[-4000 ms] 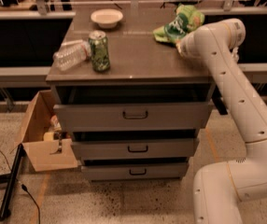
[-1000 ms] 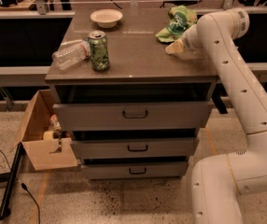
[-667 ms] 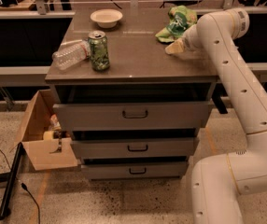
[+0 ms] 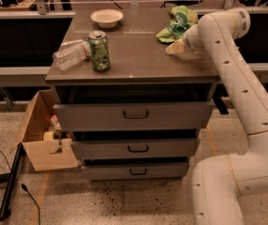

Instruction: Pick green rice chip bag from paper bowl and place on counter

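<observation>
Bag (image 4: 177, 21) lay on the counter (image 4: 138, 55), back right, w/ the gripper (image 4: 174, 48) just beside it.
Gripper sat low over the top at the bag's near edge, tip pointing left; couldn't tell if it was wide or narrow, or whether it touched the bag, and it carried nothing I could see. White arm (image 4: 237, 78) came up from the right, bent over the counter edge. Bowl (image 4: 107, 18) stood back left, well apart from the bag, nothing in it. Front left: green can (image 4: 99, 50) upright, clear bottle (image 4: 70, 55) on its side touching it. Cardboard box (image 4: 42, 149) on the floor, left of the drawers.
</observation>
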{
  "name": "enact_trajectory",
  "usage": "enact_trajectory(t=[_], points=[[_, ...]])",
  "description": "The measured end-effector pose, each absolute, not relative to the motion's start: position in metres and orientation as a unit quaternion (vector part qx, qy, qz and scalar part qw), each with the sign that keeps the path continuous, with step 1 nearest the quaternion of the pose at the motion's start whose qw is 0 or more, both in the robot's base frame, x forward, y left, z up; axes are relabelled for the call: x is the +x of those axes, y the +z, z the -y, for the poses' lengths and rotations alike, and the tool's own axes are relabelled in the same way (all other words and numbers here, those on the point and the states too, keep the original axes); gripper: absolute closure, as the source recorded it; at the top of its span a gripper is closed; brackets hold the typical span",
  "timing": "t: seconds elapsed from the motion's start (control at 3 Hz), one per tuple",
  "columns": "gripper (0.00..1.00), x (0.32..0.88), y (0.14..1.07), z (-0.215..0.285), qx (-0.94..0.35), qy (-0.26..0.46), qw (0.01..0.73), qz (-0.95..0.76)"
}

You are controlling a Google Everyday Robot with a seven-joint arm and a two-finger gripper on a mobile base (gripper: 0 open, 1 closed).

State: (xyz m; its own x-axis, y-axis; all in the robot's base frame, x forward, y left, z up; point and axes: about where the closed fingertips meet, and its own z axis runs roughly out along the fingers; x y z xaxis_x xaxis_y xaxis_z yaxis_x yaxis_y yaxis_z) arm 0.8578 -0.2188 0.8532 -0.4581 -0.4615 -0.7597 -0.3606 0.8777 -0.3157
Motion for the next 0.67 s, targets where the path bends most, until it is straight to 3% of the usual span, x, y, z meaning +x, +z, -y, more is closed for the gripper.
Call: enact_trajectory(t=[0.67], points=[[0.0,0.8579,0.8532,0.2188,-0.241,-0.055,0.461,-0.852]])
